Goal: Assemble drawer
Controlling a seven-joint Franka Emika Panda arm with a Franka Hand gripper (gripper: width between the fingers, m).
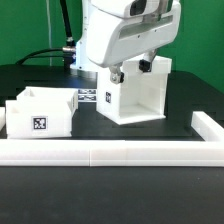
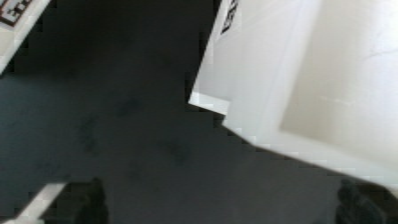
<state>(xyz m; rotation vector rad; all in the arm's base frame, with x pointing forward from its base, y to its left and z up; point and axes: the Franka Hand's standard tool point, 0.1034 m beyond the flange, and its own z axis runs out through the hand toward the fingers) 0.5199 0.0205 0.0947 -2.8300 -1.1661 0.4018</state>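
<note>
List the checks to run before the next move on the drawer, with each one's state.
1. gripper open: ok, fingers spread wide in the wrist view.
2. gripper empty: ok, nothing between them.
3. housing upright on the table: ok.
4. tray free, apart from the housing: ok, on the exterior view's left.
5. Both trays located: ok, one behind the other.
6. Clearance between gripper and housing: cannot tell, neither view settles it.

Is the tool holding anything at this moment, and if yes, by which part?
Nothing is held: the tool stands open, only dark table between its fingers; the housing lies beside it.
</note>
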